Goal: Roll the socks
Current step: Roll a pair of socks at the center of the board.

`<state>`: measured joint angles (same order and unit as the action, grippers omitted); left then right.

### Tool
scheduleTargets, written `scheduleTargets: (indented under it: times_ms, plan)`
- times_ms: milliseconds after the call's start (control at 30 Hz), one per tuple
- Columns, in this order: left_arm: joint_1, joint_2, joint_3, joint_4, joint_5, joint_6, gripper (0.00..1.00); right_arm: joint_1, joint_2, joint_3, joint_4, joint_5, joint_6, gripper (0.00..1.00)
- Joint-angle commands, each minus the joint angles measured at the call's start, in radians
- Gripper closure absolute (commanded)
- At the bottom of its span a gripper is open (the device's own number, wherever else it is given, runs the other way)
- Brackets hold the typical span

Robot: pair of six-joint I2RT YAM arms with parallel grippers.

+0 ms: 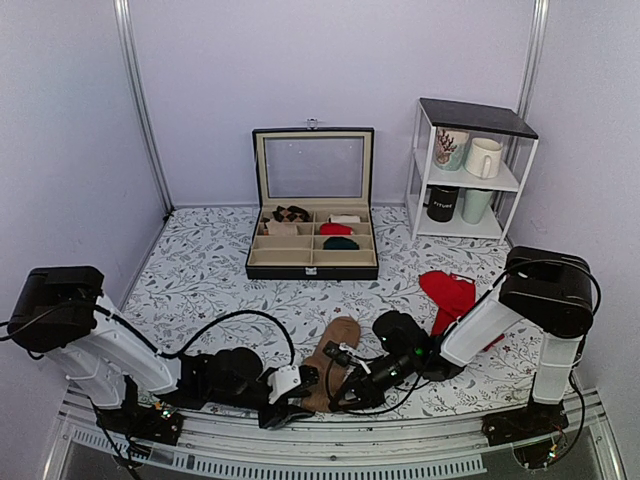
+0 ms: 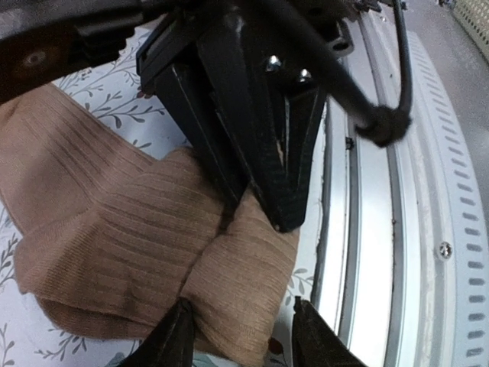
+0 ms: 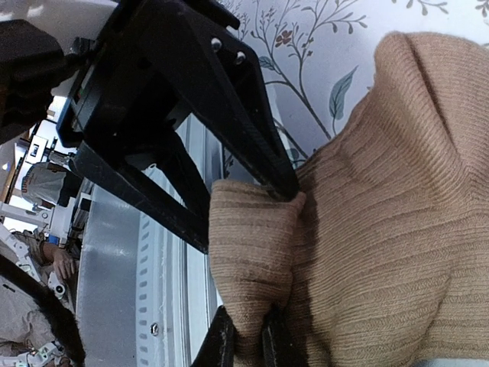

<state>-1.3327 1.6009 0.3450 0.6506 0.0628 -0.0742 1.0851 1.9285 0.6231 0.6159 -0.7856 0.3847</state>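
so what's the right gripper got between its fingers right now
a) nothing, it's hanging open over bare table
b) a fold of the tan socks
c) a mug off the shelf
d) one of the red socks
b: in the right wrist view the right gripper has its fingertips drawn close together with a bunched fold of the tan socks pinched between them, near the table's front rail.

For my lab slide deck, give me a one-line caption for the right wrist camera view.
Right hand pinches the folded end of the tan ribbed socks while the left hand straddles it.
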Motion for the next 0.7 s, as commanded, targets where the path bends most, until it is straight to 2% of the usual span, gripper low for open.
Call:
scheduleTargets:
  times_ms: [0,67,267,367,467,567,667]
  plan:
    - [-0.022,0.038,0.026,0.049,0.027,0.006,0.58,0.013,0.089,-0.050,-0.256,0.022,0.019,0.93]
    - [-0.024,0.053,0.032,0.047,0.042,0.004,0.66,0.013,0.089,-0.049,-0.256,0.022,0.023,0.93]
    - [-0.023,0.076,0.030,0.032,0.060,-0.022,0.99,0.013,0.080,-0.032,-0.280,0.033,0.021,0.90]
    - [-0.021,0.076,0.020,0.012,0.066,-0.052,1.00,0.013,0.035,-0.029,-0.299,0.073,0.015,0.81]
    - [0.006,0.087,0.010,-0.022,0.100,-0.131,1.00,0.013,-0.086,-0.052,-0.306,0.162,-0.013,0.72]
    - [0.050,0.118,0.006,-0.026,0.171,-0.222,1.00,0.020,-0.275,-0.112,-0.264,0.326,-0.064,0.65]
    - [0.087,0.158,-0.005,-0.030,0.229,-0.294,1.00,0.100,-0.477,-0.208,-0.172,0.589,-0.186,0.53]
